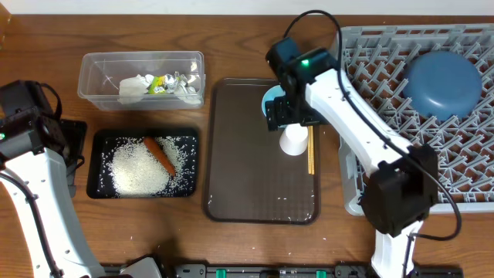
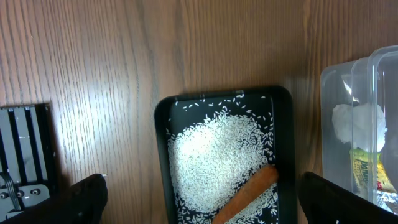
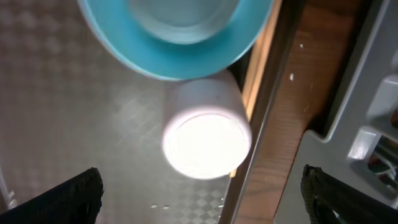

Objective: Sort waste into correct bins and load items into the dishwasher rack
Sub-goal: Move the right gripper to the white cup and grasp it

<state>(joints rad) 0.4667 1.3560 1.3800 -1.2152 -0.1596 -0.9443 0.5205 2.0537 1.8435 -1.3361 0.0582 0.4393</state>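
The white rice heap (image 1: 139,171) and the orange carrot (image 1: 159,154) lie in the black tray (image 1: 102,166), also seen in the left wrist view (image 2: 161,162). The clear tub (image 1: 93,77) holds the crumpled napkin (image 1: 133,87) and foil wrappers (image 1: 166,82). The dark blue plate (image 1: 442,83) stands in the grey rack (image 1: 471,185). The light blue bowl (image 3: 180,37), white cup (image 3: 206,134) and chopsticks (image 1: 310,150) are on the brown serving tray (image 1: 247,185). My right gripper (image 3: 202,199) is open above the cup. My left gripper (image 2: 199,202) is open above the black tray.
A black fixture (image 2: 25,155) sits on the wooden table left of the black tray in the left wrist view. The brown serving tray's edge lies close to the rack. The right arm (image 1: 347,108) stretches over the gap between the tray and the rack.
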